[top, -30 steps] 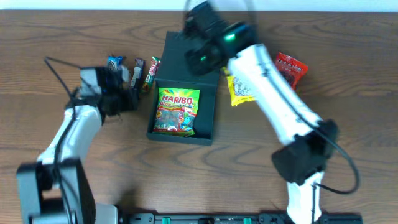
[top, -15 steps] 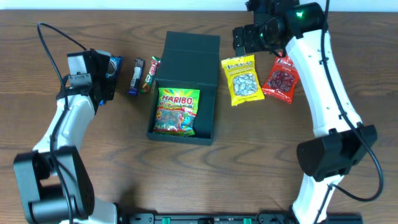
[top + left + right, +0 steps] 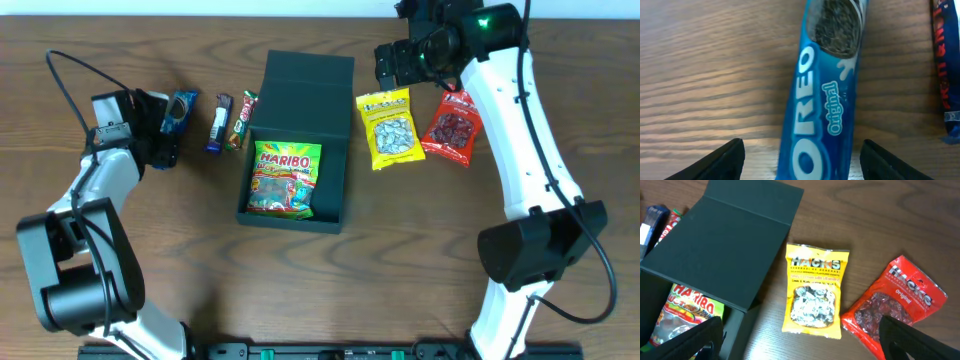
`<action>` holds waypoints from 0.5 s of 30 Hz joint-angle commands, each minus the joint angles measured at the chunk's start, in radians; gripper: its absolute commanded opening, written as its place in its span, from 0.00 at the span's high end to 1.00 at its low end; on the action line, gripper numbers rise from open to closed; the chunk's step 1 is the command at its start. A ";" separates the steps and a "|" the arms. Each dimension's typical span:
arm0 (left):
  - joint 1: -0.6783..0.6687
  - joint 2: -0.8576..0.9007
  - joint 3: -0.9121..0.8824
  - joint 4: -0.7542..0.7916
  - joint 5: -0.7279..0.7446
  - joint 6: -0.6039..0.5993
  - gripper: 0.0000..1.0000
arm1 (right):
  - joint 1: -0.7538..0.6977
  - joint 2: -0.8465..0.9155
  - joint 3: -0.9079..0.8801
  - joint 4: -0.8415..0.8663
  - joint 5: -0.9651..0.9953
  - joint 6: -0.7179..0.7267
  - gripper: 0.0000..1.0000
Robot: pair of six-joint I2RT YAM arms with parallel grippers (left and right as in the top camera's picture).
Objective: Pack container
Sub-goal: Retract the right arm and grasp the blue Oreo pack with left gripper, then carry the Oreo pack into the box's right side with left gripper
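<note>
— Overhead view first: surface, room?
— Brown wood-grain desk (image 3: 400,260); pale wall (image 3: 200,8) past far edge.
— Container (image 3: 334,190)?
— Mid-desk, nearer far edge. Matte dark teal, lid flap (image 3: 305,90) swung open, Haribo bag (image 3: 285,178) inside.
— Long axis?
— Far edge to near edge, flap farthest.
— Pincers?
— Spread wide, both: left pincer (image 3: 800,160) astride Oreo packet (image 3: 825,100), probably not touching; right pincer (image 3: 810,340) empty.

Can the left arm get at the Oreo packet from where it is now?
Probably yes. The left gripper is open with its fingers on either side of the Oreo packet, which lies flat on the table with nothing over it.
</note>
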 commanded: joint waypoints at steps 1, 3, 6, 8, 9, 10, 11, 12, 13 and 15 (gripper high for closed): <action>0.003 0.024 -0.002 0.017 0.027 0.023 0.25 | -0.004 -0.017 0.013 0.000 0.003 -0.018 0.01; 0.003 0.041 -0.002 0.023 0.028 0.023 0.25 | -0.004 -0.017 0.013 0.000 0.003 -0.018 0.01; 0.003 0.076 -0.002 0.042 0.029 0.022 0.26 | -0.003 -0.017 0.013 -0.001 0.003 -0.018 0.01; 0.003 0.081 -0.002 0.063 0.029 0.022 0.32 | -0.004 -0.017 0.013 -0.001 0.003 -0.018 0.01; 0.003 0.081 -0.002 0.067 0.029 0.022 0.36 | -0.004 -0.017 0.013 -0.001 0.003 -0.018 0.01; 0.003 0.081 -0.002 0.067 0.029 0.022 0.42 | -0.004 -0.017 0.013 -0.001 0.003 -0.018 0.01; 0.003 0.081 -0.002 0.066 0.029 0.021 0.46 | -0.004 -0.017 0.013 -0.001 0.003 -0.018 0.01; 0.003 0.081 -0.002 0.062 0.029 0.021 0.51 | -0.004 -0.017 0.013 -0.001 0.003 -0.018 0.01; 0.003 0.081 -0.002 0.060 0.029 0.017 0.55 | -0.004 -0.017 0.013 -0.001 0.003 -0.018 0.01; 0.003 0.081 -0.002 0.060 0.029 0.017 0.60 | -0.004 -0.017 0.013 -0.001 0.004 -0.018 0.01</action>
